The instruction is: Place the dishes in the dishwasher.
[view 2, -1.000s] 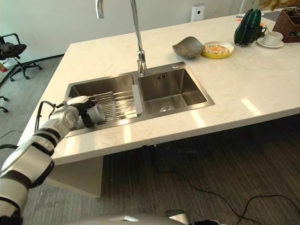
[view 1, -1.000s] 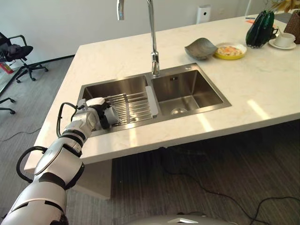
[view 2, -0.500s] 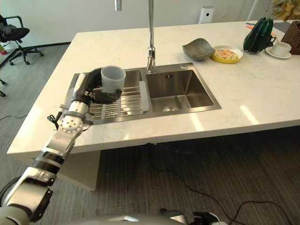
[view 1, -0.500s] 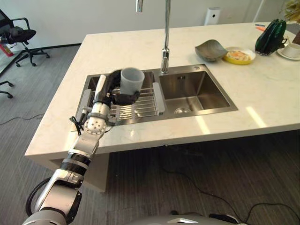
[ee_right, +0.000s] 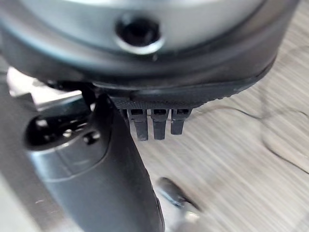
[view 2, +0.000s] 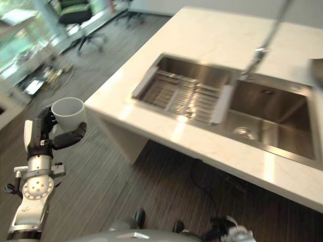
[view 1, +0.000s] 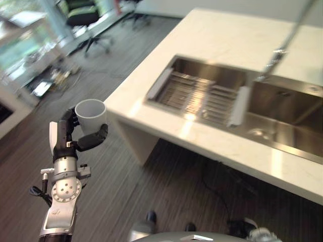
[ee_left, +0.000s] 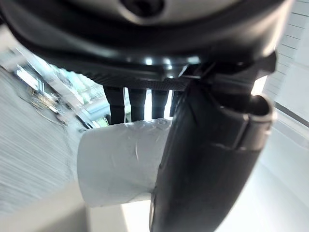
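The left hand (view 1: 70,138) has its fingers (ee_left: 137,101) curled round the back of a white cup (view 1: 91,115) and its thumb (view 1: 93,139) pressed across the front, so the cup is pinched between them. In the left wrist view the same grip shows up close, the thumb lying over the cup's pale side and the fingers in a row behind it. The cup sits upright, mouth up, held out over the dark striped floor (view 1: 166,176), right beside the counter's corner and off to its left.

The right hand (ee_right: 116,159) shows in its own wrist view with the thumb stretched forward and the fingers (ee_right: 154,123) hanging short and straight beside it, holding nothing; wood-toned floor lies past them.

On the counter, the double sink (view 1: 298,116) is sunk into the pale stone top. A metal rack (view 1: 197,96) lies across the left basin, and the tap (view 1: 277,53) rises at the back between the two basins. The right basin shows a drain (view 1: 256,133) at its bottom.

Farther off, past the counter's far-left corner, an office chair (view 1: 83,12) stands on the floor, near bright windows (view 1: 25,45).
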{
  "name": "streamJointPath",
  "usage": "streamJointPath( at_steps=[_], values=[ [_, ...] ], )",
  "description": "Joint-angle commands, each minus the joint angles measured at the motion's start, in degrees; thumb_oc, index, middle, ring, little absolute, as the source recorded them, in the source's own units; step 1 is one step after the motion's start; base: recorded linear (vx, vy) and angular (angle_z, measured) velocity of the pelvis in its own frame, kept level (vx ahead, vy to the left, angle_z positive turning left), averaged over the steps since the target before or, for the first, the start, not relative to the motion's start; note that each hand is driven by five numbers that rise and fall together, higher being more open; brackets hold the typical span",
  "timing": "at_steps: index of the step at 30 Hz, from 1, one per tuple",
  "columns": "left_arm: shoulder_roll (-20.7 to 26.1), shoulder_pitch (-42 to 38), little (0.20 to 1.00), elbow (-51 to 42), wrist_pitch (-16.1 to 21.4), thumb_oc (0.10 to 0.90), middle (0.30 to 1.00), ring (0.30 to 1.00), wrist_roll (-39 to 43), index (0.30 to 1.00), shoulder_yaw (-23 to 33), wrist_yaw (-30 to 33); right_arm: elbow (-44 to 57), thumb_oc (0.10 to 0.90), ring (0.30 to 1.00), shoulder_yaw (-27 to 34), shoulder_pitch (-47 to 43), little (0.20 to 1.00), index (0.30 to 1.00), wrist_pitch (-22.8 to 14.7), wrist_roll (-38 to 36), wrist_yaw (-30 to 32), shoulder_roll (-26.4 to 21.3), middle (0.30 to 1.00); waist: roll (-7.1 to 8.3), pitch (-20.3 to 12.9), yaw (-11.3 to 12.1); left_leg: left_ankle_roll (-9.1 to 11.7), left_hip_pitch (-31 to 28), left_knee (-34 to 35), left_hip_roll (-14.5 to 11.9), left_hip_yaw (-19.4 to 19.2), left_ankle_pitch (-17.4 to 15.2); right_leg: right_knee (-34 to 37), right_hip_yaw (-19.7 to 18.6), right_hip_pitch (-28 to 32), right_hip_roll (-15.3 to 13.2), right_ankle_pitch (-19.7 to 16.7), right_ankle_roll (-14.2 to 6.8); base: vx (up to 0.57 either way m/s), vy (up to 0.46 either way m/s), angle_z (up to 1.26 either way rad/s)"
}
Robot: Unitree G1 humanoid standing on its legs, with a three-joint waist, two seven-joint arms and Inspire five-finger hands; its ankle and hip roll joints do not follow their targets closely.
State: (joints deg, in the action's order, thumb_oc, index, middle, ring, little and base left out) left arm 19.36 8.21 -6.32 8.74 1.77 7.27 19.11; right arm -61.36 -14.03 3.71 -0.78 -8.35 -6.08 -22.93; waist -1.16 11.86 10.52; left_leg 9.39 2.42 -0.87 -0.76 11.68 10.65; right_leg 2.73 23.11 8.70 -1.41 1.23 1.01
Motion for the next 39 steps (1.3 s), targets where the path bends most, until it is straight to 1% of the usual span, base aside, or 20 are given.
streamJointPath(
  at_steps=[1, 2, 3, 4, 7, 8, 10, 11, 12, 14, 15, 16, 17, 18, 19, 20, 22, 24, 27, 39],
  values=[
    [12.75, -11.09, 0.300, -6.39, 8.31, 0.400, 0.300, 0.300, -1.94, 0.300, 6.71, 1.82, -8.76, 0.800, 0.900, 0.34, -8.26, 0.900, 0.900, -2.46, -0.96, -1.34, 0.73, 0.900, 0.26, -1.84, 1.20, 1.06, 4.70, 2.90, -6.49, -11.14, -2.46, 1.59, -0.28, -2.64, -6.14, 1.69, -6.42, -0.18, -0.116, 2.93],
    [13.10, -12.00, 0.300, -6.56, 7.94, 0.400, 0.300, 0.300, -2.66, 0.300, 6.06, 1.90, -9.39, 0.800, 0.900, 0.96, -7.24, 0.900, 0.900, -2.72, -0.50, -1.55, 0.32, 0.900, 0.60, -2.32, 0.00, 0.59, 5.03, -1.42, -8.15, -15.91, -4.02, 1.17, 4.10, -2.55, -6.61, 1.80, -6.01, -0.21, -0.100, 3.17],
    [13.48, -12.96, 0.300, -7.32, 7.75, 0.400, 0.300, 0.300, -3.62, 0.300, 5.05, 0.73, -11.44, 0.800, 0.900, 2.71, -5.10, 0.900, 0.900, -2.39, -0.76, -1.20, -0.17, 0.900, 1.71, -3.43, -2.10, -0.01, 2.49, -5.74, -10.75, -25.18, -8.35, 1.26, 8.81, -1.76, -7.05, 2.84, -4.92, -0.31, -0.079, 4.07],
    [13.69, -13.31, 0.300, -7.79, 7.71, 0.400, 0.300, 0.300, -4.34, 0.300, 4.76, 0.41, -12.51, 0.800, 0.900, 4.75, -4.66, 0.900, 0.900, -2.42, -2.37, -0.91, 0.03, 0.900, 2.23, -4.01, -3.28, -0.04, 0.23, -8.35, -12.46, -30.94, -9.98, 1.03, 12.45, -1.58, -7.56, 2.52, -4.48, -0.26, 0.034, 3.62],
    [14.15, -13.61, 0.300, -9.26, 8.24, 0.400, 0.300, 0.300, -4.32, 0.300, 3.19, -2.51, -12.38, 0.800, 0.900, 9.06, -4.26, 0.900, 0.900, -2.25, -7.27, 0.34, 2.56, 0.900, 2.40, -6.26, -4.58, 0.90, -7.60, -6.60, -14.16, -41.30, -12.45, 0.02, 21.55, -1.00, -10.60, 0.20, -4.68, -0.17, 0.275, 2.86],
    [14.15, -13.61, 0.300, -9.26, 8.24, 0.400, 0.300, 0.300, -4.32, 0.300, 3.19, -2.51, -12.38, 0.800, 0.900, 9.06, -4.26, 0.900, 0.900, -2.25, -7.27, 0.34, 2.56, 0.900, 2.40, -6.26, -4.58, 0.90, -7.60, -6.60, -14.16, -41.30, -12.45, 0.02, 21.55, -1.00, -10.60, 0.20, -4.68, -0.04, 0.262, 1.67],
    [13.31, -14.09, 0.300, -9.28, 7.55, 0.400, 0.300, 0.300, -4.00, 0.300, 1.33, -3.14, -11.38, 0.800, 0.900, 9.17, -2.63, 0.900, 0.900, -2.14, -7.23, 1.15, 3.82, 0.900, 2.00, -7.54, -5.43, 0.10, -8.51, -0.25, -13.57, -42.84, -11.14, -1.22, 24.39, -0.57, -12.17, -1.65, -5.69, 0.01, 0.235, 1.34],
    [12.83, -13.94, 0.300, -9.31, 7.15, 0.400, 0.300, 0.300, -4.07, 0.300, 0.71, -3.62, -10.83, 0.800, 0.900, 9.40, -2.30, 0.900, 0.900, -2.11, -7.33, 1.50, 4.42, 0.900, 1.80, -7.75, -5.56, -0.37, -8.59, 2.02, -12.76, -42.14, -10.86, -2.07, 24.91, -0.36, -12.51, -2.23, -6.10, 0.06, 0.446, 1.70],
    [13.08, -13.80, 0.300, -9.69, 6.40, 0.400, 0.300, 0.300, -5.12, 0.300, -1.44, -5.02, -9.38, 0.800, 0.900, 10.07, -2.35, 0.900, 0.900, -2.19, -8.33, 2.79, 5.96, 0.900, 1.62, -7.46, -6.21, -2.31, -8.74, 5.25, -10.72, -39.24, -11.36, -6.23, 24.91, -1.00, -14.62, -3.38, -7.83, 0.06, 0.317, 1.18],
    [14.23, -13.82, 0.300, -10.05, 6.17, 0.400, 0.300, 0.300, -6.91, 0.300, -1.73, -5.20, -8.80, 0.800, 0.900, 10.28, -2.53, 0.900, 0.900, -2.32, -8.62, 3.09, 6.31, 0.900, 1.55, -7.05, -6.47, -2.86, -8.49, 5.61, -10.54, -39.00, -11.53, -8.49, 24.76, -1.44, -15.46, -3.94, -8.20, 0.05, 0.233, 0.85],
    [15.30, -13.65, 0.300, -10.20, 5.77, 0.400, 0.300, 0.300, -8.01, 0.300, -2.54, -5.59, -7.85, 0.800, 0.900, 10.55, -2.45, 0.900, 0.900, -2.64, -9.33, 3.29, 7.34, 0.900, 1.85, -6.46, -7.70, -3.90, -8.45, 5.87, -9.68, -37.51, -12.83, -13.06, 22.19, -3.03, -16.88, -4.34, -9.90, 0.10, 0.185, 0.98],
    [16.24, -14.03, 0.300, -9.41, 5.98, 0.400, 0.300, 0.300, -7.55, 0.300, -4.85, -5.88, -6.79, 0.800, 0.900, 10.75, -3.39, 0.900, 0.900, -3.02, -10.97, 3.70, 7.20, 0.900, 2.72, -5.77, -10.78, -4.51, -8.37, 5.87, -8.53, -34.23, -13.51, -15.52, 10.36, -6.82, -14.71, -2.82, -11.11, 0.10, 0.186, 0.69],
    [16.31, -14.60, 0.300, -8.31, 6.29, 0.400, 0.300, 0.300, -7.24, 0.300, -6.16, -5.48, -6.43, 0.800, 0.900, 10.70, -4.14, 0.900, 0.900, -3.30, -12.04, 3.75, 6.78, 0.900, 2.86, -4.90, -12.78, -4.46, -8.34, 5.87, -8.30, -33.59, -12.60, -15.73, 2.44, -10.22, -12.10, -1.92, -10.92, 0.05, 0.073, 1.47],
    [16.33, -14.78, 0.300, -8.11, 6.40, 0.400, 0.300, 0.300, -7.25, 0.300, -6.21, -5.41, -6.46, 0.800, 0.900, 10.71, -4.24, 0.900, 0.900, -3.30, -12.09, 3.75, 6.76, 0.900, 2.86, -4.99, -12.41, -4.41, -8.20, 5.87, -8.35, -33.99, -12.50, -15.86, 2.04, -10.68, -12.02, -1.96, -10.78, 0.16, 0.125, 1.94],
    [16.04, -17.06, 0.300, -6.70, 7.08, 0.400, 0.300, 0.300, -5.92, 0.300, -9.34, -5.94, -5.88, 0.800, 0.900, 10.01, -4.13, 0.900, 0.900, -3.70, -14.33, 2.63, 6.81, 0.900, 2.36, -4.71, -15.44, -4.49, -7.80, 5.87, -6.66, -27.89, -12.10, -11.70, -17.65, -12.06, -4.07, 2.26, -10.96, 0.21, 0.076, 1.93],
    [15.27, -17.94, 0.300, -6.00, 7.39, 0.400, 0.300, 0.300, -4.85, 0.300, -10.81, -6.09, -5.88, 0.800, 0.900, 8.93, -4.02, 0.900, 0.900, -3.20, -14.24, 2.11, 7.06, 0.900, 2.50, -4.16, -15.61, -4.62, -7.80, 5.87, -5.99, -26.52, -12.38, -10.78, -20.08, -12.81, -4.21, 1.42, -10.37, 0.18, 0.088, 0.78],
    [15.03, -18.34, 0.300, -5.27, 7.18, 0.400, 0.300, 0.300, -5.99, 0.300, -10.33, -6.46, -5.61, 0.800, 0.900, 8.44, -4.16, 0.900, 0.900, -3.48, -14.62, 2.89, 8.02, 0.900, 3.57, -4.84, -14.30, -4.86, -8.10, 5.87, -5.34, -27.32, -12.93, -6.86, -15.64, -9.61, -6.74, -0.36, -9.56, 0.03, -0.039, 0.71],
    [13.71, -17.15, 0.300, -4.91, 7.08, 0.400, 0.300, 0.300, -4.06, 0.300, -10.14, -7.50, -6.59, 0.800, 0.900, 8.21, -4.45, 0.900, 0.900, -3.04, -15.02, 2.69, 8.18, 0.900, 4.16, -6.82, -13.19, -4.47, -8.76, 5.87, -5.46, -27.41, -13.13, -0.64, -15.47, -5.00, -5.88, -0.58, -9.53, 0.17, -0.102, 0.32],
    [13.34, -14.91, 0.300, -5.08, 6.61, 0.400, 0.300, 0.300, -5.06, 0.300, -9.26, -7.87, -7.70, 0.800, 0.900, 7.82, -3.72, 0.900, 0.900, -2.72, -13.73, 2.47, 8.53, 0.900, 4.44, -7.42, -12.63, -4.01, -10.32, 5.87, -6.03, -28.02, -13.43, 1.80, -13.90, -2.30, -6.09, -1.03, -9.47, 0.10, -0.055, -0.22],
    [12.77, -13.18, 0.300, -5.53, 6.25, 0.400, 0.300, 0.300, -4.05, 0.300, -9.72, -9.48, -7.90, 0.800, 0.900, 7.43, -4.52, 0.900, 0.900, -2.69, -13.23, 2.34, 7.72, 0.900, 3.87, -7.98, -13.25, -3.19, -12.04, 5.87, -6.80, -27.03, -12.77, 2.11, -14.18, -0.84, -4.48, -0.02, -8.18, 0.02, -0.033, -0.19]
  ],
)
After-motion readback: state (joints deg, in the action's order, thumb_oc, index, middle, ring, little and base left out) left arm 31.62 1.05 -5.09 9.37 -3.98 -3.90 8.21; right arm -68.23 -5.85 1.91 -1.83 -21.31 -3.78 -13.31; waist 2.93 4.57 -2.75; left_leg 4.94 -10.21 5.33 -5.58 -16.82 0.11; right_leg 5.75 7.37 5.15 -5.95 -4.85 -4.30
